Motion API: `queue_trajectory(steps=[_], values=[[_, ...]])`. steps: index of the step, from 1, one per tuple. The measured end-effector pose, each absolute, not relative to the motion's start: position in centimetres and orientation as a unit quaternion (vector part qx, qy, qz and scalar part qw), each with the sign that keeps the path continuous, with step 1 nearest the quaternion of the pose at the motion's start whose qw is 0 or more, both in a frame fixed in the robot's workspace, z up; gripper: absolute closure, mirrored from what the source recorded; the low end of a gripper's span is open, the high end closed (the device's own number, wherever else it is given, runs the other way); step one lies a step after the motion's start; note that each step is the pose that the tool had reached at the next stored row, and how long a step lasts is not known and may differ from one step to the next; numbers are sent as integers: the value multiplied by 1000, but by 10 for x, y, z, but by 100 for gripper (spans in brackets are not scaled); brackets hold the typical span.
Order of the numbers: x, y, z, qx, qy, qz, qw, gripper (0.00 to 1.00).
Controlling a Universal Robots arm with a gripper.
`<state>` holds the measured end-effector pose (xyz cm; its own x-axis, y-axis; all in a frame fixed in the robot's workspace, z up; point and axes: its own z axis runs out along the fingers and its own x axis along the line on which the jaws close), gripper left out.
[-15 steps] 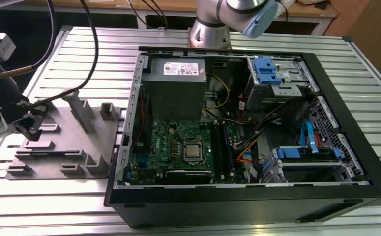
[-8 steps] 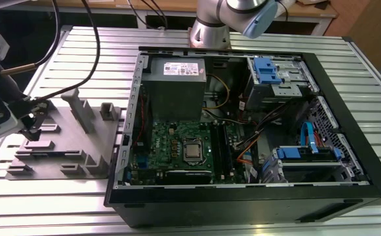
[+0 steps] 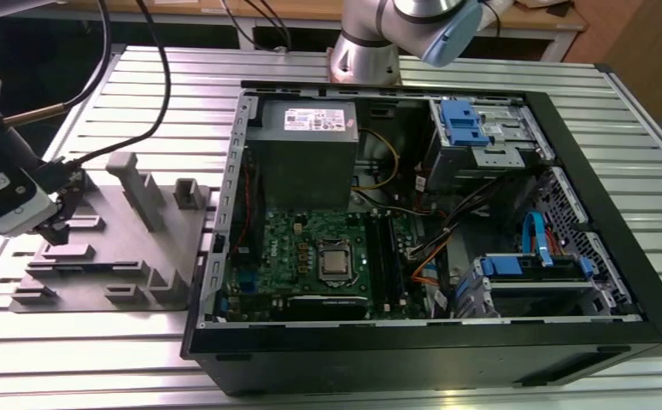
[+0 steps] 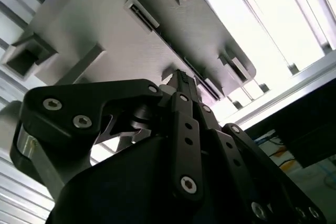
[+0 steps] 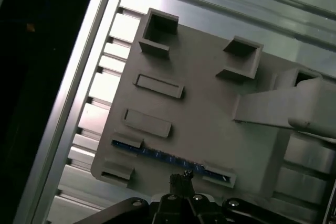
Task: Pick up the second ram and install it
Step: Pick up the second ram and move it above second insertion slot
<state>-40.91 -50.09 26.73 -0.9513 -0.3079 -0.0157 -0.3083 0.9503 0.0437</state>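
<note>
The second ram [image 5: 152,153] stands on edge in a slot of a grey holder block [image 5: 199,108], showing as a thin dark blue strip; it also shows as a dark line [image 4: 160,32] in the second wrist view. My gripper [image 5: 181,176] is down over the middle of that strip, with its black fingers [image 4: 185,124] drawn together just above the strip's top edge. In the exterior view the gripper [image 3: 55,232] sits low over the holder block [image 3: 114,256], on the exterior view's left. The ram is still seated in its slot.
An open computer case [image 3: 604,256] lies on the slatted metal table [image 3: 102,342] to the exterior view's right, holding a green motherboard [image 3: 302,256], long black slots [image 3: 382,256], cables and blue drive brackets [image 3: 459,120]. The arm's base [image 3: 365,51] stands behind it.
</note>
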Motion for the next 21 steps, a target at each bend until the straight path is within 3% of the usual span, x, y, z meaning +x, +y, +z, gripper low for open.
queue_trajectory(steps=[21], values=[[-409, -501, 266, -330, 944, 17, -1, 93]])
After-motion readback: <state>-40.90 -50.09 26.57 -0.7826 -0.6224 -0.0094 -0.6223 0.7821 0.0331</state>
